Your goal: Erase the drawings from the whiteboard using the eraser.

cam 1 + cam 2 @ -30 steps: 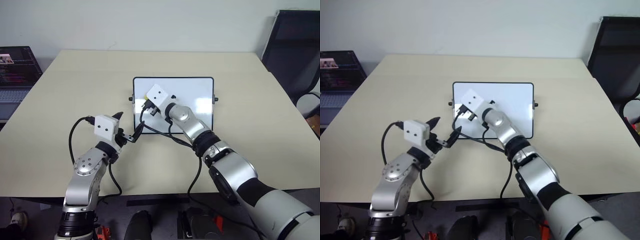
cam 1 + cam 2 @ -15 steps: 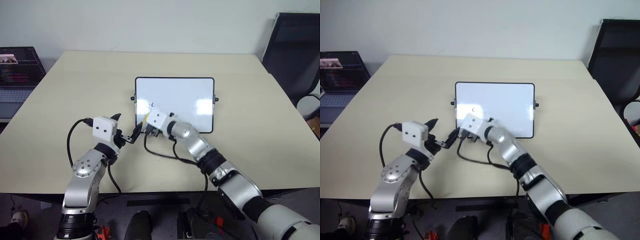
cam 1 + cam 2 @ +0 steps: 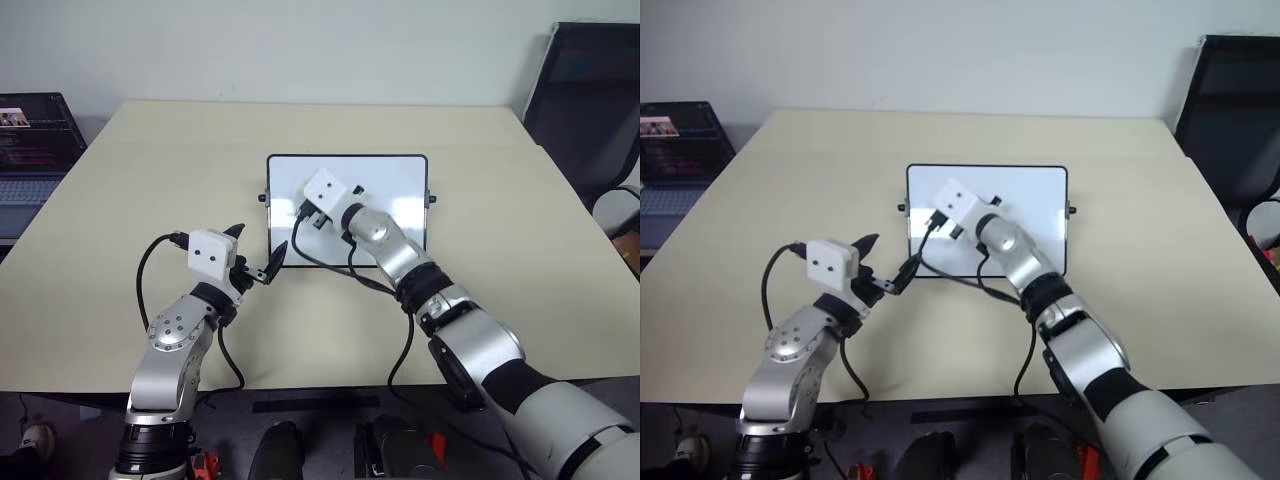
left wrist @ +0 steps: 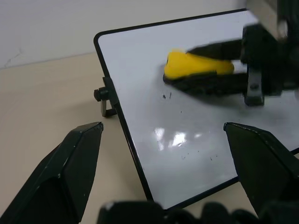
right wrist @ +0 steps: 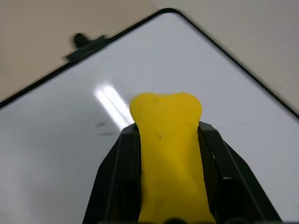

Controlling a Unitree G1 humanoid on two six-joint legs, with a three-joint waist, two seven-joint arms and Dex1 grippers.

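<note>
Right gripper (image 5: 166, 154), fingers clamped on the eraser (image 5: 168, 149), swung from the whiteboard (image 3: 385, 175) near-left corner back up over its left half, faint drawings (image 4: 167, 96) remain beside it, more passes likely; left gripper (image 4: 163, 172) wide open, empty.

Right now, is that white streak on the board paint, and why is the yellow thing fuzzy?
Left wrist view: the streak on the whiteboard is lamp glare, and the eraser looks smeared. Right wrist view: another glare streak beside the eraser, board edges blurred.
</note>
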